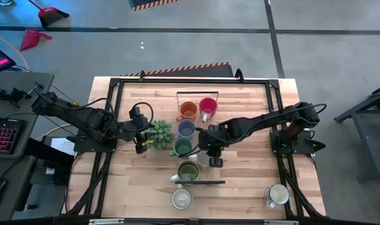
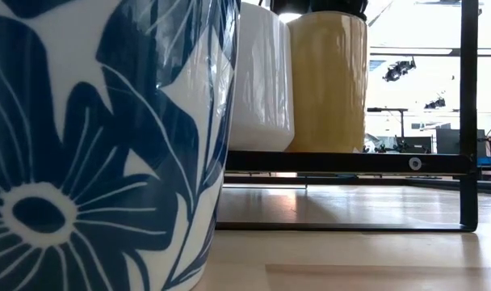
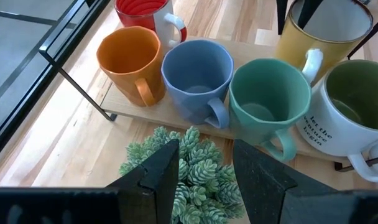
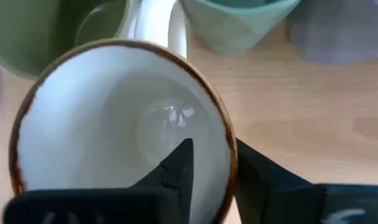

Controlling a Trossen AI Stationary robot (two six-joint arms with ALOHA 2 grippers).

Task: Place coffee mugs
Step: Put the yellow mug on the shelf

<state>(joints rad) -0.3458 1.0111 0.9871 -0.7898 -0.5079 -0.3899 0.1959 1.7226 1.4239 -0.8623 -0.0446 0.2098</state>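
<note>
- Roughly mid-task, by my reading: a row of mugs already sits on the wooden board, and others wait loose on the table.
- Landmark: the spiky plant, just beside the board's left edge.
- On the board, from the end farthest from the plant's near side: orange mug and pink-red mug together at the far end, then lavender-blue mug, teal-green mug, olive-green mug.
- Right gripper is across the board from the plant, beside the teal-green mug. Its wrist view shows one finger inside a cream mug with a brown rim and the other outside the wall, so the fingers are closing on that rim. Whether the mug is lifted or resting, I cannot tell.
- Left gripper hangs right at the plant's outer side, fingers spread apart, holding nothing; it looks to be waiting.
- Left to place, as I judge it: the not-yet-held cream mug, a white mug past the olive-green one, and another white mug well away from the plant, near the table's right front corner.
- Low view is filled by a blue-flowered mug; I cannot match it to any mug seen from above.
</note>
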